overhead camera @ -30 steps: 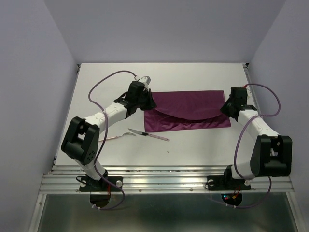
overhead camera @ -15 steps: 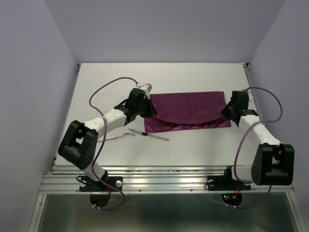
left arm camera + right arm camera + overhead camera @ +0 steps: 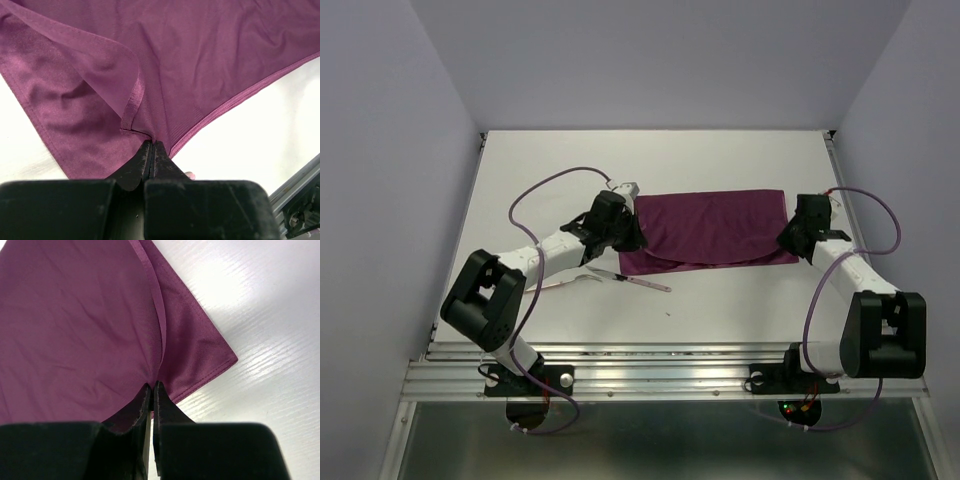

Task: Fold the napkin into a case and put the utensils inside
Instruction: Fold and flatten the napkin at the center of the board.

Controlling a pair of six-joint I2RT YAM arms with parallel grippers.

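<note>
Though half-folded, 1 napkin (image 3: pixel 710 222) pinched by left tool (image 3: pixel 151 149), right tool (image 3: pixel 152 389); 2 utensils (image 3: pixel 642 283).

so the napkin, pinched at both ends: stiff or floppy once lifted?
Likely floppy: the napkin has its folded-over edge sagging in a curve between the left gripper and right gripper, both shut on it. Probably light: the thin cloth creases at each pinch. Its sheen hints it is slick, so layers may slide.
</note>
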